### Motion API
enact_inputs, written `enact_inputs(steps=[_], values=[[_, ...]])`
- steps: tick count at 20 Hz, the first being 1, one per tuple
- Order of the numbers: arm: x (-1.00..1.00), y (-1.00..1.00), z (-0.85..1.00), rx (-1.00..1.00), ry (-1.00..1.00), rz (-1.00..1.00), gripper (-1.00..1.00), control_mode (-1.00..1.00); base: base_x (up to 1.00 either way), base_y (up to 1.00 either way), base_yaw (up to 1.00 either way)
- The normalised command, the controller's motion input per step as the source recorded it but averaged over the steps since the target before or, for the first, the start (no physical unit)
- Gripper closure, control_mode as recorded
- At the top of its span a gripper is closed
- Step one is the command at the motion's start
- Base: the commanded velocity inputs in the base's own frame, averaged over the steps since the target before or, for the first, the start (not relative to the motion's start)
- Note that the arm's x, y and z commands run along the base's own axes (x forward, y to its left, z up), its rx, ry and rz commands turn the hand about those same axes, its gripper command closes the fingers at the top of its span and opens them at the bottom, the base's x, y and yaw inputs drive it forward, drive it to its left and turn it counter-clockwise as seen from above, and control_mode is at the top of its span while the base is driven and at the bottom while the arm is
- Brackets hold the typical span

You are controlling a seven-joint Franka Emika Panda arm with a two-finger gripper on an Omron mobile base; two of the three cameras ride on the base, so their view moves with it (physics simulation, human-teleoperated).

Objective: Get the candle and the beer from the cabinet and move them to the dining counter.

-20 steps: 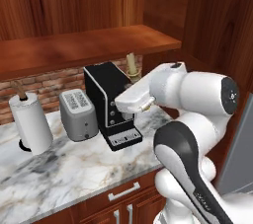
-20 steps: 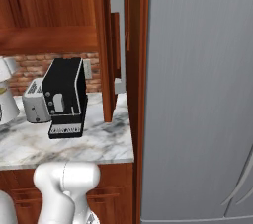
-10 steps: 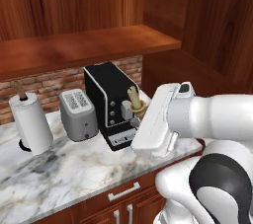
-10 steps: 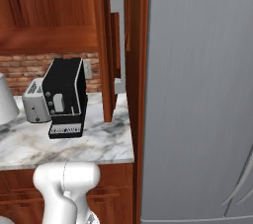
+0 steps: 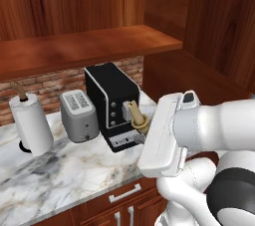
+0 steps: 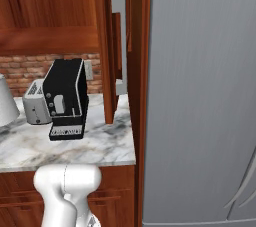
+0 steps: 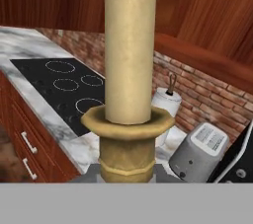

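I've got the candle (image 7: 129,50) pinched tight in the claw (image 5: 141,131), cream taper standing upright in its brass holder (image 7: 127,141), held up in the air over the marble bench (image 5: 64,165) just in front of the black coffee machine (image 5: 110,104). From the hand cam I'm looking past it at the cooktop (image 7: 64,87), the paper towel roll (image 7: 165,104) and the toaster (image 7: 200,151) along the brick wall. The cabinet (image 6: 55,18) sits above the bench with its door (image 6: 116,46) swung open, silver bar handle (image 6: 120,41) facing me.
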Motion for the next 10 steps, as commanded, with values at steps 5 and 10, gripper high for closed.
enact_inputs(steps=[5, 10], values=[[-0.04, 0.00, -0.11, 0.00, 0.00, 0.00, 1.00, -1.00, 0.00, 0.00, 0.00], [-0.08, 0.00, -0.08, 0.00, 0.00, 0.00, 1.00, 1.00, -0.58, 0.03, 0.01]])
